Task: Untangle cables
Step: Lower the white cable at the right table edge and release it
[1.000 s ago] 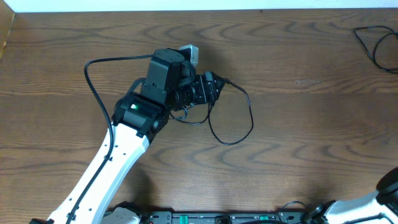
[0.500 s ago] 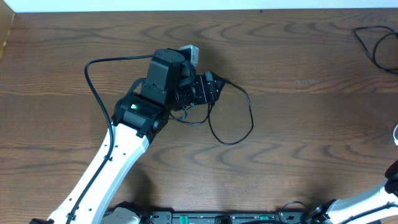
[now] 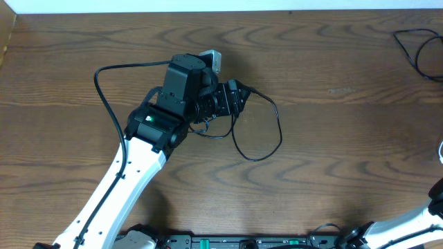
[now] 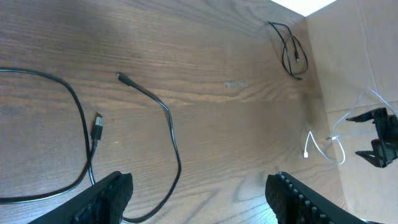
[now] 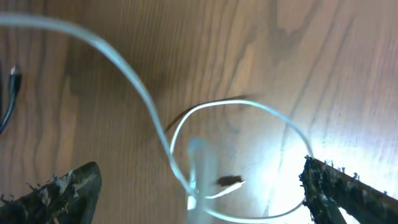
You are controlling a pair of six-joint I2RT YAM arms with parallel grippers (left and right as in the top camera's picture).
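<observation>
The black cable [image 3: 279,131] lies slack on the wooden table in a loop just right of my left gripper [image 3: 239,97]. In the left wrist view it runs as a curved strand [image 4: 169,124], with a plug end [image 4: 97,127] beside it. My left gripper [image 4: 202,200] stands open above the wood, holding nothing. The white cable [image 5: 146,102] shows blurred in the right wrist view, looping between the wide-open fingers of my right gripper [image 5: 199,199]. The same white cable [image 4: 323,144] appears by the table's far edge, next to the right gripper [image 4: 353,134]. A sliver of it [image 3: 441,149] shows overhead.
Another thin black cord [image 3: 415,48] lies coiled at the table's back right corner [image 4: 291,53]. The left arm's thick black wire [image 3: 104,97] arcs over the table at the left. The table's edge runs beside a beige surface [image 4: 348,62].
A bit of white cable has come into view at the right edge of the overhead view and the right arm has shifted slightly. The left arm and black cable have not moved.
</observation>
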